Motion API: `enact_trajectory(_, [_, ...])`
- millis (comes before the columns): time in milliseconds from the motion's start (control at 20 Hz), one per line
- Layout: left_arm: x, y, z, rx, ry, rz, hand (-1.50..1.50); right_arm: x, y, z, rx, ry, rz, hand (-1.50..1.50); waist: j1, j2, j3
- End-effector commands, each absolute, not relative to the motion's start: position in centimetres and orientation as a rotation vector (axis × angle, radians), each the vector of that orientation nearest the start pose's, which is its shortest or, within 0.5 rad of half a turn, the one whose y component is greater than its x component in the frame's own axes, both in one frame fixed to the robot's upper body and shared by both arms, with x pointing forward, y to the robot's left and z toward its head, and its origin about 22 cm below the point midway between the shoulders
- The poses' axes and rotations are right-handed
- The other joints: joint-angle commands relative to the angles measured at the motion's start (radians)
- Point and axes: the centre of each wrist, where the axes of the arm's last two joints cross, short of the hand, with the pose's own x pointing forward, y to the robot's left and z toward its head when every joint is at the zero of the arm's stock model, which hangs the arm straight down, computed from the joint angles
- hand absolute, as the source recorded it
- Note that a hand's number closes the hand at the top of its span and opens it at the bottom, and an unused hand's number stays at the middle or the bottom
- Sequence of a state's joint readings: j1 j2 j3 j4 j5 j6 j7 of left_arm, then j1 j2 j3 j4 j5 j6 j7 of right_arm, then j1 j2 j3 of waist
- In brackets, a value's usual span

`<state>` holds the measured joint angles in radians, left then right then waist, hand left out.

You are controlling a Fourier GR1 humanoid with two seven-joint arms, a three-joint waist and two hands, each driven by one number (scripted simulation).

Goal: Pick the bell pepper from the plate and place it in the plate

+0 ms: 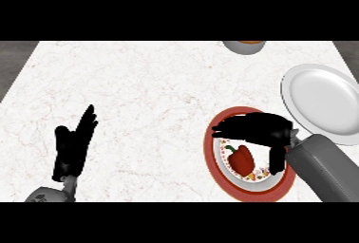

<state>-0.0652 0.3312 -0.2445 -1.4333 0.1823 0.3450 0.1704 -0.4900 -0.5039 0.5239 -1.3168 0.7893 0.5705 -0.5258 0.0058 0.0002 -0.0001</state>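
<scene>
Marble counter [154, 95] bears red-rimmed plate [212, 156], white plate [322, 99].

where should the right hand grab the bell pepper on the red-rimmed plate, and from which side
Grip the bell pepper across its broad red body, below the green stem, coming straight down from above. It lies flat on the red-rimmed plate, stem pointing up-left in the view, so its long sides are probably the easiest to pinch. The right hand is already above it, fingers over the stem end and thumb beside its right flank.
</scene>
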Motion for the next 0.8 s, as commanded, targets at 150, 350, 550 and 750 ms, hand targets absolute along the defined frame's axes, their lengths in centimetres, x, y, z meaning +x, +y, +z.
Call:
enact_trajectory(150, [25.0, 24.7, -0.9, 0.241, -1.291, -0.037, 0.00, 33.5, -20.9, 4.9, 0.090, -1.304, 2.027, -1.50, 0.000, 0.000, 0.000])
enact_trajectory(350, [25.9, 24.5, -0.8, 0.241, -1.287, -0.033, 0.00, 33.5, -20.6, 3.1, 0.091, -1.295, 2.026, -1.50, -0.001, 0.000, 0.000])
enact_trajectory(550, [24.9, 24.4, -0.9, 0.249, -1.298, -0.036, 0.00, 31.9, -19.6, 2.9, 0.092, -1.281, 2.060, -1.50, -0.004, -0.001, 0.000])
enact_trajectory(750, [25.7, 24.6, -1.1, 0.243, -1.283, -0.026, 0.00, 33.2, -20.6, 2.1, 0.081, -1.332, 2.108, 1.50, -0.002, 0.001, 0.000])
